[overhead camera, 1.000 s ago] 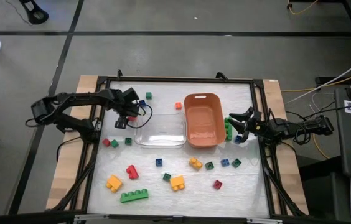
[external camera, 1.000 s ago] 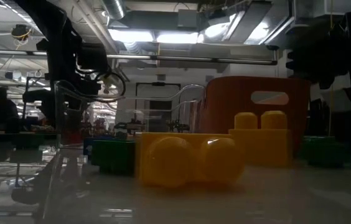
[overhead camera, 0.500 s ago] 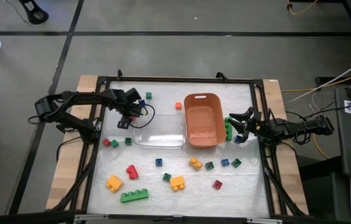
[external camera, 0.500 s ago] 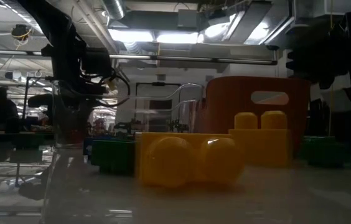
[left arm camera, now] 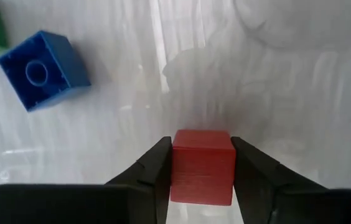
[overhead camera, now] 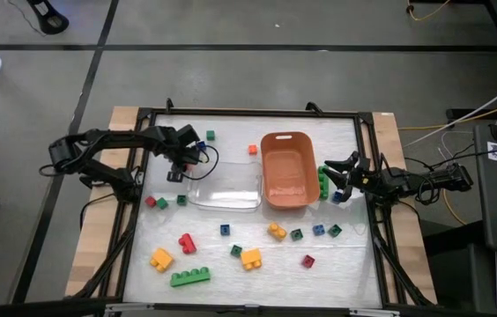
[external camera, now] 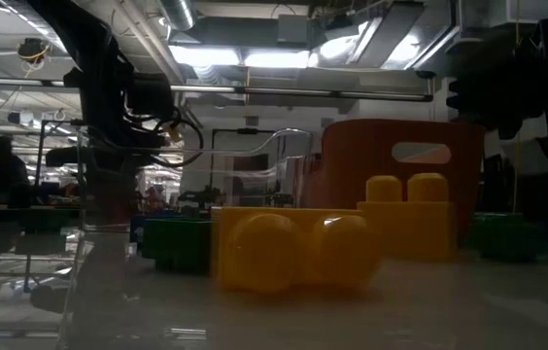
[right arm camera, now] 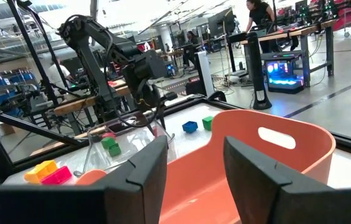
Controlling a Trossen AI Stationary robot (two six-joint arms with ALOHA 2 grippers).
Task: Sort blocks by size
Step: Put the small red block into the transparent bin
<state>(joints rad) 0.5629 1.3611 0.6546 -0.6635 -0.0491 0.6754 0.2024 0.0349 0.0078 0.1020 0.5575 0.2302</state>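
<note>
My left gripper (overhead camera: 189, 161) is shut on a small red cube (left arm camera: 202, 163), by the far left corner of the clear tray (overhead camera: 225, 187). A blue cube (left arm camera: 43, 70) and a green cube (overhead camera: 210, 136) lie just beyond it. My right gripper (right arm camera: 194, 165) is open and empty, right of the orange bin (overhead camera: 287, 169), beside a green brick (overhead camera: 322, 181). Many blocks lie on the near half of the table, among them a long green brick (overhead camera: 190, 276), yellow bricks (overhead camera: 250, 258) and a red brick (overhead camera: 186, 242). My left gripper pinches the red cube by two opposite sides (left arm camera: 177, 168) between its two fingers. The fingers point down at the table. The cube sits square between them; whether it is clear of the surface, I cannot tell.
The orange bin stands beside the clear tray at mid table. A black frame (overhead camera: 143, 123) runs round the white table top. Small cubes lie at the left (overhead camera: 161, 203) and near the right edge (overhead camera: 318, 230). An orange cube (overhead camera: 253, 149) lies far of the tray.
My left gripper has gone a little toward the table's right, toward the clear tray, and has shut on the red cube.
</note>
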